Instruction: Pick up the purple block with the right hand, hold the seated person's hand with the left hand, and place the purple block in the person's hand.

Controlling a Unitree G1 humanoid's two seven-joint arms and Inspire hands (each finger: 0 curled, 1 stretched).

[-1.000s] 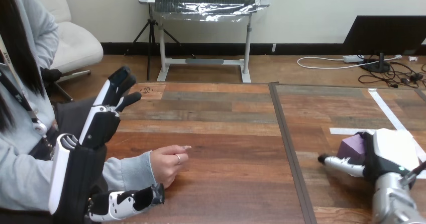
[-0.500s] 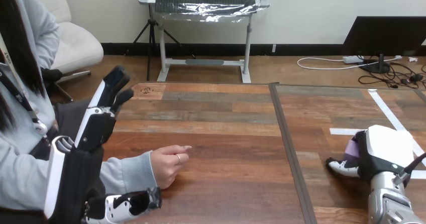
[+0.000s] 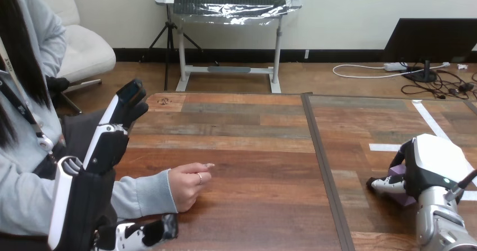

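Head view, left edge: left hand (image 3: 107, 144) raised over the worktop (image 3: 242, 133), fingers (image 3: 130, 96) straight and open, holding nothing. Just right of it, not touching: person's hand (image 3: 190, 184) resting on the worktop, loosely curled. Far right: right hand (image 3: 430, 166) down over the purple block (image 3: 398, 172), fingers and thumb curled round it. Block low at the worktop; lifted or not, cannot tell.

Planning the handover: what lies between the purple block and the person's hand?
In the head view, only bare table and its dark seam separate purple block from person's hand.
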